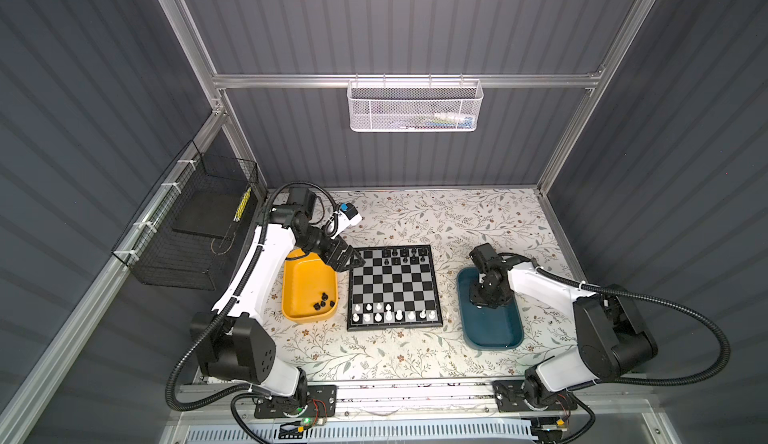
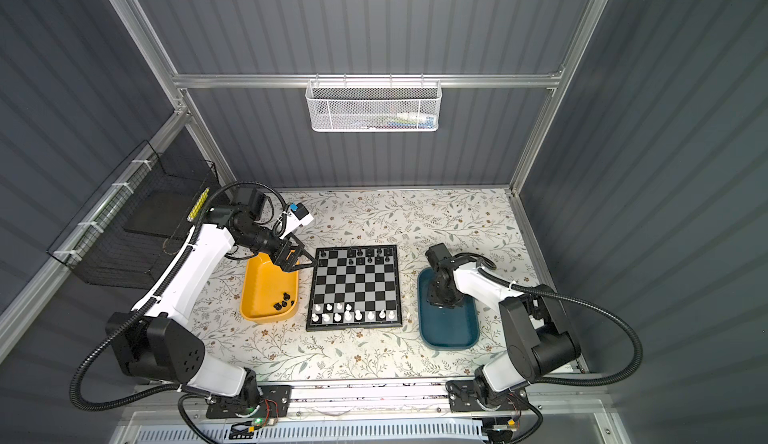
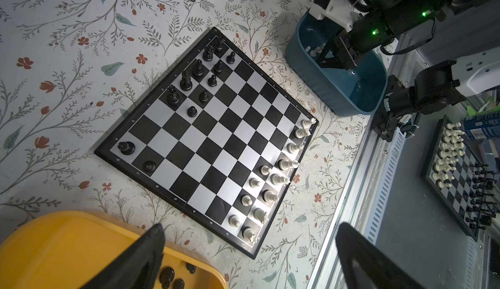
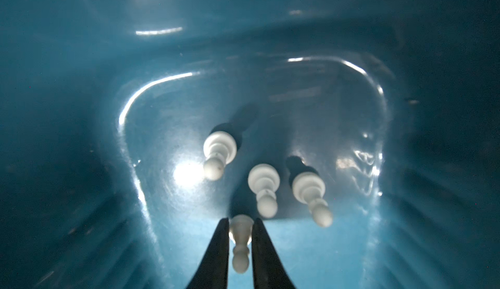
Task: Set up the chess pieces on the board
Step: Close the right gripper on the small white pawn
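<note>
Right wrist view: the right gripper [image 4: 240, 221] is clenched on a white pawn [image 4: 240, 247] low in the teal tray [image 4: 81, 128]; the hold looks narrow, so the pawn could twist or slip on the lift; three more pawns [image 4: 263, 184] sit just beyond and could be knocked. Farther off, the board [image 1: 392, 292] carries white chess pieces [image 1: 388, 316] on its near rows and black ones on its far rows; the left gripper [image 1: 351, 263] hangs released beside the board's far corner.
</note>
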Motion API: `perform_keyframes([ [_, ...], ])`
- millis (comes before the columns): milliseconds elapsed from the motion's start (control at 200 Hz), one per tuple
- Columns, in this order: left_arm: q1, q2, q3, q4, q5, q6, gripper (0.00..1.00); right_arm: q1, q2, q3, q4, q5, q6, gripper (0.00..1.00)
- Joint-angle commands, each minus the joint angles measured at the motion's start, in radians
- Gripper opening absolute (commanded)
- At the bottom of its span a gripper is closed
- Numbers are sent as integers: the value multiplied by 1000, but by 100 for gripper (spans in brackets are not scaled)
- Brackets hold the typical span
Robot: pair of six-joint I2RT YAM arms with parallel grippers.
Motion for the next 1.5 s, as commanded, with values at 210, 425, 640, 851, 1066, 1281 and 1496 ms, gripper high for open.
perform_keyframes([
  [210, -6, 10, 12, -17, 1, 8, 100, -3, 12, 24, -25, -6, -13, 20],
  [425, -5, 8, 12, -18, 1, 8, 100, -3, 13, 28, -26, -8, -16, 17],
  [640, -6, 6, 12, -18, -2, 8, 100, -4, 7, 27, -32, -14, -19, 13],
  [851, -6, 1, 4, -14, -3, 7, 100, -2, -8, 24, -46, -15, -18, 14],
  [1066, -6, -2, -1, -10, -7, 9, 100, -1, -24, 25, -58, -18, -17, 14],
  [1281, -5, -10, -6, -9, -16, 12, 100, 7, -33, 29, -67, -20, -13, 14],
  [1496, -5, -11, -8, -5, -14, 13, 99, 23, -41, 51, -92, -13, -12, 15],
])
